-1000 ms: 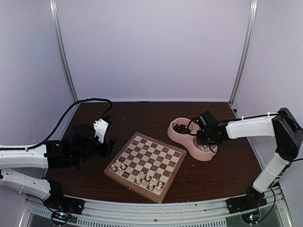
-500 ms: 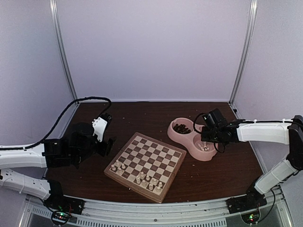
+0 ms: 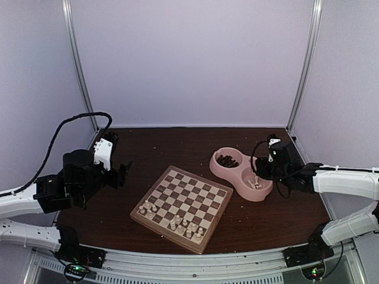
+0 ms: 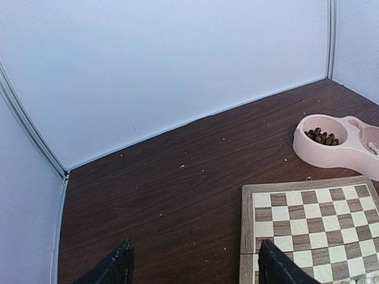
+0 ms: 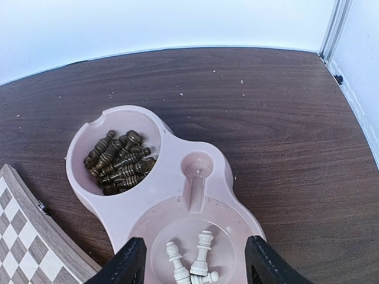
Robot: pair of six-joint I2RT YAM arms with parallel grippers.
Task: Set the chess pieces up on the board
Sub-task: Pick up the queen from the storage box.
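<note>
Three pale chess pieces [image 5: 190, 265] are heaped in near compartment of bowl [image 5: 177, 177], directly under right hand [image 5: 195, 254], spread apart, nothing held. Left hand [image 4: 194, 260], spread, empty, is seen left of board [image 3: 183, 207].

Robot lab test cell, plain pale walls [image 3: 189, 59] w/ metal corner posts [image 3: 80, 65], dark wood table [image 3: 177, 142], alu rail [image 3: 195, 264] at near edge, left arm [image 3: 23, 204] + right arm [image 3: 346, 180] bolted there, loose black cable [image 3: 71, 120]
</note>
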